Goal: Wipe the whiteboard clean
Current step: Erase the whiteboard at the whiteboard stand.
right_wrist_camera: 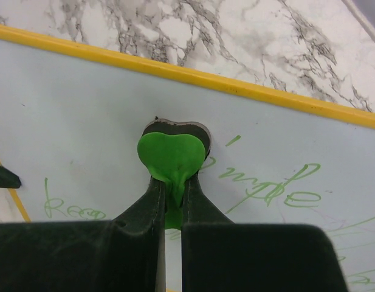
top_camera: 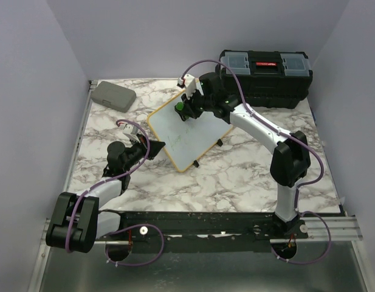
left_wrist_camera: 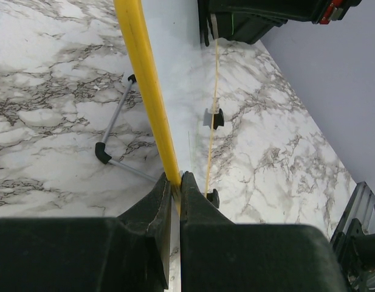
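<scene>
Right hand (right_wrist_camera: 173, 184) is closed on the stem of a green heart-shaped eraser (right_wrist_camera: 172, 152), and the eraser's dark pad sits against the board (top_camera: 190, 137) near its top edge. Left hand (left_wrist_camera: 174, 180) is pinched tight on the yellow frame (left_wrist_camera: 144, 79) at the middle of the board's left edge, bracing it. The board stands tilted on its small feet in the middle of the desk (top_camera: 248, 176), at the centre of the top view, between the two arms.

Green writing (right_wrist_camera: 275, 185) runs to the right of the eraser and lower down in the right wrist view, with another word at the lower left. The writing starts right beside the pad, so most of the wiping looks to be ahead.

A good wipe likely needs the pad flat on the surface, not riding on one lobe of the heart, with even, modest pressure. The board rests on thin legs, so a hard push could tip or skid it. Pressing toward the braced left edge lets the left hand take the load. Overlapping strokes parallel to the top frame, working downward, should clear the lines without leaving streaks.

The word at the lower left lies close to a dark tip at the left edge, probably the left hand, so strokes there should be short to avoid a knock. The pinch on the narrow frame could twist loose if the sweep drags sideways.
</scene>
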Controlling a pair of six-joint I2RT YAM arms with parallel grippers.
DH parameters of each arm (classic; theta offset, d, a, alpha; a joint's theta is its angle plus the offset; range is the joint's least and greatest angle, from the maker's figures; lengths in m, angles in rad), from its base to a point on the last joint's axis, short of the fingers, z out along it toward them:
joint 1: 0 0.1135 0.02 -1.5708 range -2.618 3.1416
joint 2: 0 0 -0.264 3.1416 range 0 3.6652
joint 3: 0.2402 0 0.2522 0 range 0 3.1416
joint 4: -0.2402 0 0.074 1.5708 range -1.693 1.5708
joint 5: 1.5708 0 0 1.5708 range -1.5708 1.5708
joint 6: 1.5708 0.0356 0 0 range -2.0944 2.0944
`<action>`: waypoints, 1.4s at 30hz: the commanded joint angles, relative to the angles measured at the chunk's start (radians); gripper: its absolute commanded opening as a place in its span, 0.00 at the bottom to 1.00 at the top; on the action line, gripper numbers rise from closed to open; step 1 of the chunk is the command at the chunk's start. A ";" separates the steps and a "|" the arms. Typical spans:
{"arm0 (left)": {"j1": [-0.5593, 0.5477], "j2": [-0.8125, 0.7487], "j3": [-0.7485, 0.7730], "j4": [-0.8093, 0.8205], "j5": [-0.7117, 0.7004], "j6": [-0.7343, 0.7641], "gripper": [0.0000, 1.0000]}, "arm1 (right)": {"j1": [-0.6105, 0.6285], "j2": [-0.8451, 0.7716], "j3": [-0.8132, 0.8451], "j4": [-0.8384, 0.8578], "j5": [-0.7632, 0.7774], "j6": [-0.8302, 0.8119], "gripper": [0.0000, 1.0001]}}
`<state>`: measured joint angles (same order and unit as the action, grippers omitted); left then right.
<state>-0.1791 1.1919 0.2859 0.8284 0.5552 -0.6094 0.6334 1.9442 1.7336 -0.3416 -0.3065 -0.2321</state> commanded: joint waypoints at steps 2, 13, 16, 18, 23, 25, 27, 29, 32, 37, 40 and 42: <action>-0.019 -0.015 0.006 0.030 0.074 0.071 0.00 | 0.006 0.047 0.040 -0.060 -0.186 -0.042 0.00; -0.019 -0.017 0.001 0.034 0.074 0.070 0.00 | -0.010 -0.012 -0.109 0.006 0.154 -0.007 0.01; -0.019 -0.014 0.001 0.037 0.074 0.069 0.00 | -0.030 -0.009 -0.077 0.033 0.201 0.018 0.01; -0.019 -0.015 0.001 0.036 0.075 0.069 0.00 | -0.032 0.000 -0.041 0.033 0.194 0.020 0.01; -0.019 -0.016 0.000 0.037 0.075 0.069 0.00 | -0.032 0.029 0.049 0.025 0.117 0.031 0.01; -0.019 -0.017 0.001 0.034 0.075 0.071 0.00 | -0.031 0.039 0.075 0.013 0.066 0.031 0.01; -0.019 -0.014 0.002 0.034 0.077 0.071 0.00 | -0.028 0.052 0.099 -0.015 0.006 0.023 0.01; -0.019 -0.013 0.003 0.035 0.075 0.070 0.00 | -0.020 0.058 0.104 -0.044 -0.062 0.002 0.01; -0.019 -0.016 0.003 0.032 0.076 0.069 0.00 | -0.008 0.051 0.067 -0.084 -0.144 -0.046 0.01; -0.019 -0.016 0.004 0.032 0.076 0.071 0.00 | -0.006 0.012 -0.046 -0.094 -0.092 -0.093 0.01; -0.019 -0.008 0.007 0.038 0.078 0.068 0.00 | -0.010 -0.007 -0.095 -0.052 0.049 -0.060 0.01; -0.019 -0.006 0.006 0.040 0.079 0.066 0.00 | -0.024 -0.003 -0.085 -0.038 0.095 -0.029 0.01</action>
<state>-0.1791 1.1912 0.2859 0.8276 0.5579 -0.6094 0.6186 1.9350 1.6783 -0.3672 -0.3573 -0.2871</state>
